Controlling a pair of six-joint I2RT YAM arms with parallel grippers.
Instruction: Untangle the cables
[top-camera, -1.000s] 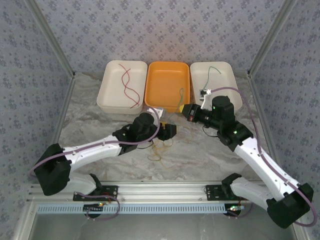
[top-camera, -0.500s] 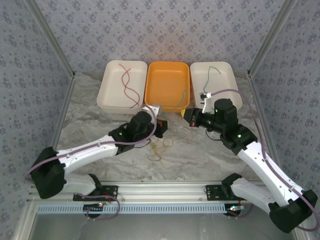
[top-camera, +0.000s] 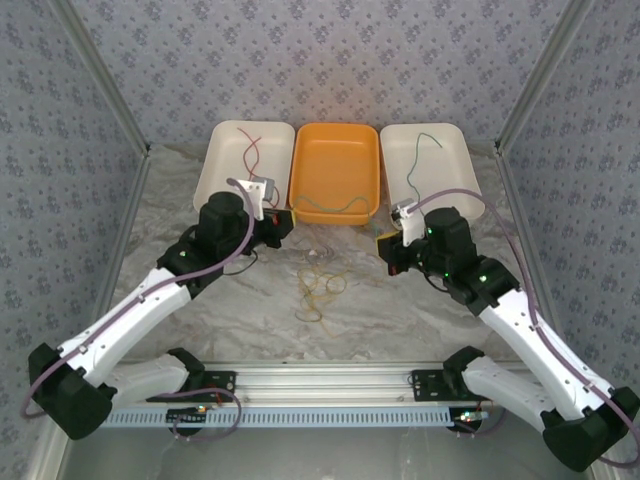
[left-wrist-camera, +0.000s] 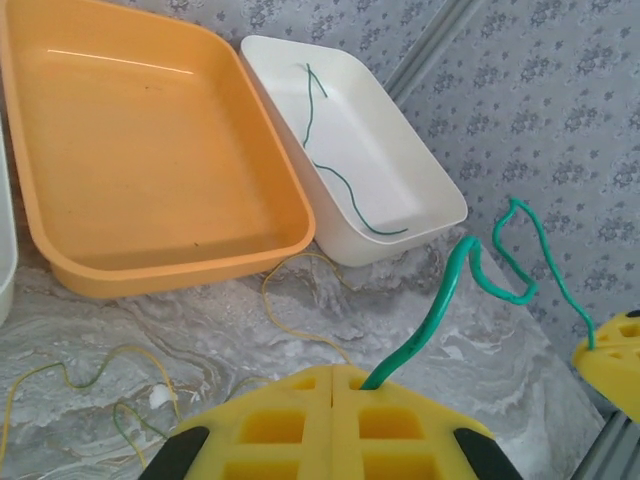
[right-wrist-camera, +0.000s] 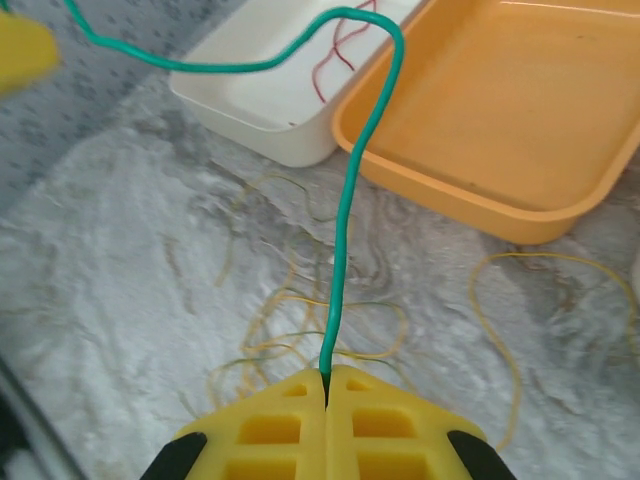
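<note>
From above, the left gripper (top-camera: 278, 222) sits just in front of the left white tray (top-camera: 212, 180). The red cable (top-camera: 247, 150) lies in that tray. The left wrist camera looks closer. Its yellow fingers (left-wrist-camera: 290, 425) are pressed together on one end of the stretched green cable (left-wrist-camera: 440, 310). That cable climbs up, makes a loop and runs across to the right gripper (top-camera: 388, 250). This camera also sees the orange tray (left-wrist-camera: 150, 150). Beside it, the other green cable (left-wrist-camera: 335, 170) lies in the right white tray (left-wrist-camera: 400, 150).

The right wrist camera shows that gripper's fingers (right-wrist-camera: 390, 430) squeezed shut on the other end of the stretched green cable. Under it, the thin yellow cables (right-wrist-camera: 300, 330) lie in a messy pile on the table.

The table (top-camera: 400, 310) has a crinkly grey and white cover. The walls (top-camera: 300, 60) have a small flower pattern. A metal rail (top-camera: 330, 385) runs along the near edge.

The left arm reaches up from the bottom left corner, long and slanted. The right arm comes from the bottom right corner, bent, and leans toward the middle.
</note>
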